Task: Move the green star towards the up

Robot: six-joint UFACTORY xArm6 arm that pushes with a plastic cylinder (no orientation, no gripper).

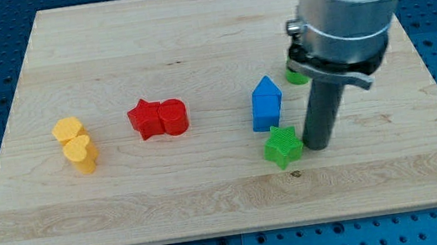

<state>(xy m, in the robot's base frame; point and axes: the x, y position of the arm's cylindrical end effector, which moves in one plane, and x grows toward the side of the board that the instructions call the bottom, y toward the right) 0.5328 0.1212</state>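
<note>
Sitting low on the wooden board (189,25), right of centre: green star (283,147), well clear of the view's bottom edge. Blue house-shaped block (266,103) is crowding it, standing directly toward the view's top and just about touching it, so the straight upward lane is blocked. Bare wood is lying to the star's left and below it. Another green block (298,76), shape unclear, is peeking out behind the arm near the blue one. Red star (144,119) and red rounded block (174,116) are touching mid-board; two yellow blocks (76,145) are sitting together far left. The rod's tip (318,146) is resting just right of the green star, close beside it, contact uncertain. Plain rod, nothing held.
</note>
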